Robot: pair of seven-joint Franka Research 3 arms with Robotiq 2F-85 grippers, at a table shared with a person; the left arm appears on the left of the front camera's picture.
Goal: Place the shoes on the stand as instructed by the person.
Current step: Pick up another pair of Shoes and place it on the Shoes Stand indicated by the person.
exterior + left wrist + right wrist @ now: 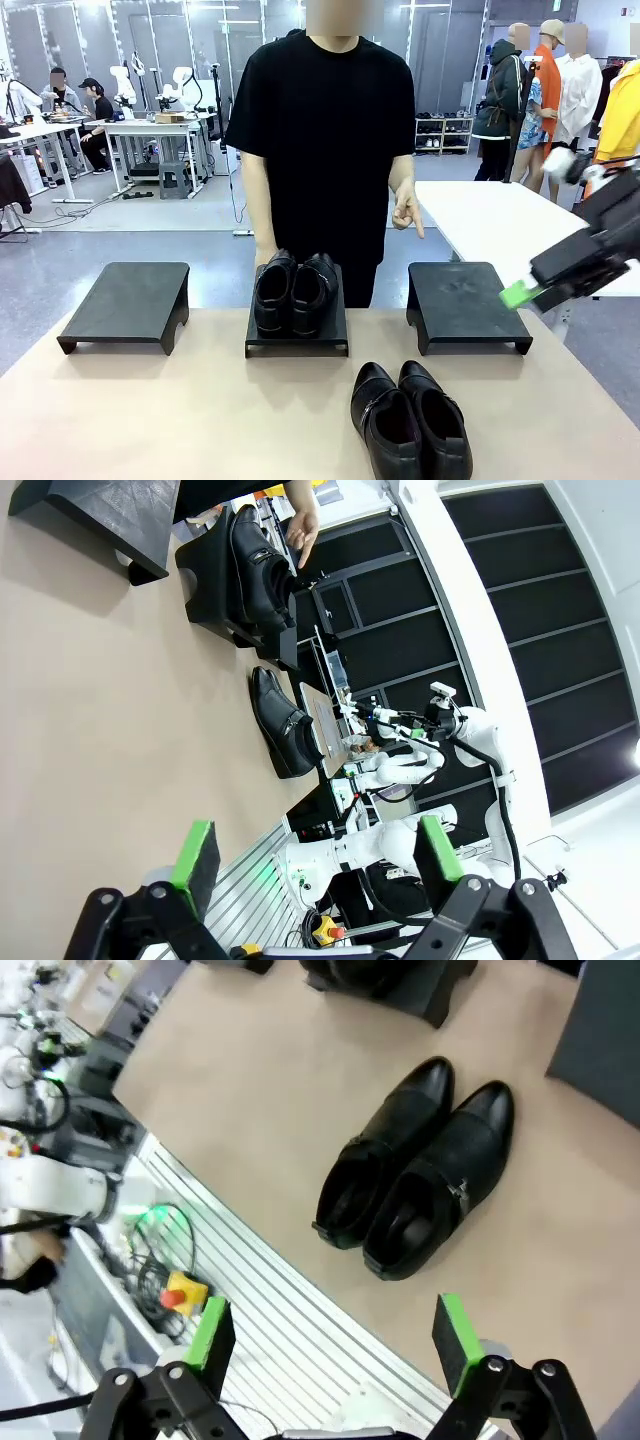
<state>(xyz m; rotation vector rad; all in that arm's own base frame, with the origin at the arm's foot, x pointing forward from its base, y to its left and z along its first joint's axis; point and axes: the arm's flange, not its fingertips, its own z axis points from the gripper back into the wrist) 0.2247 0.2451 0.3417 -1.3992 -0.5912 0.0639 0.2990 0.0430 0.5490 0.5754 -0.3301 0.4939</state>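
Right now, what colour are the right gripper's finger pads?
Green pads; clearest in the right wrist view.

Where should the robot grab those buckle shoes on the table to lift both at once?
Probably from straight above, at the heel end. The buckle shoes lie side by side, touching, openings up. The right gripper, open now, could dip one finger into each opening and pinch the two inner walls that meet. The glossy rounded toes look too slippery to hold.
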